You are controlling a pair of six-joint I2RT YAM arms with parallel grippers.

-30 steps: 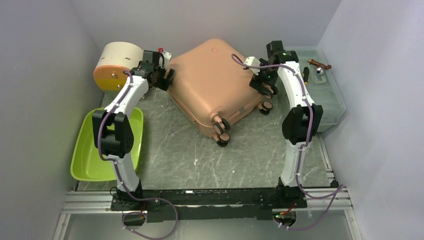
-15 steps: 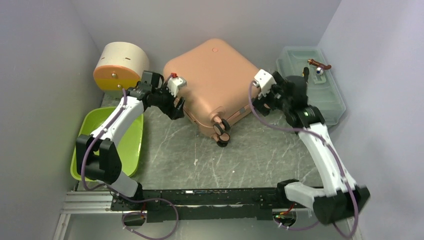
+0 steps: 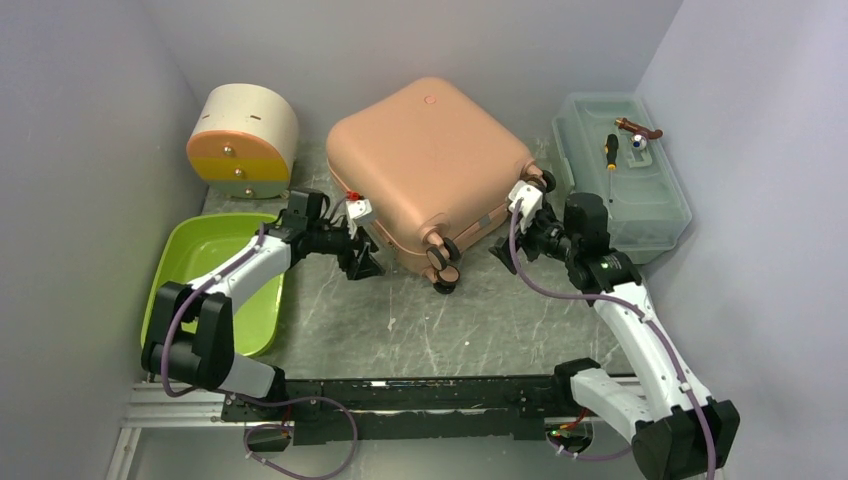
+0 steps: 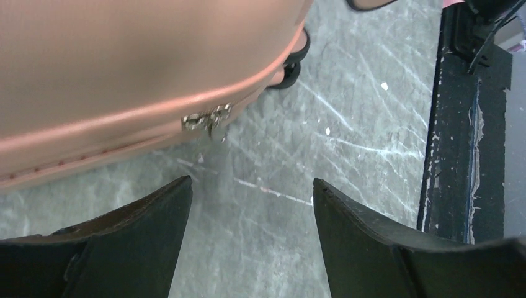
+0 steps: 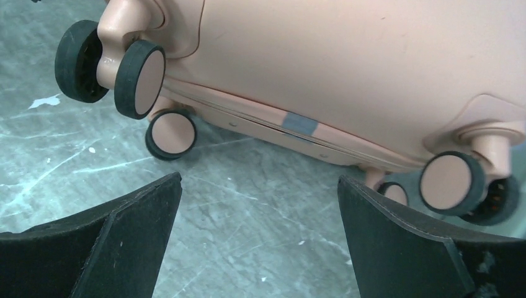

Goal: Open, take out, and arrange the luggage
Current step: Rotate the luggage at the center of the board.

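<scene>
Luggage [image 3: 425, 160] | between left end effector [image 4: 251, 186], right end effector [image 5: 259, 180] | seemingly untouched

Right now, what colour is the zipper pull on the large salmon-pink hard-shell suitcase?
The zipper pull is pale gold, clearest in the left wrist view.

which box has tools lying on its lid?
The translucent toolbox at the far right: a screwdriver lies on its lid. The pink suitcase and the cream drawer box carry nothing on top.
</scene>
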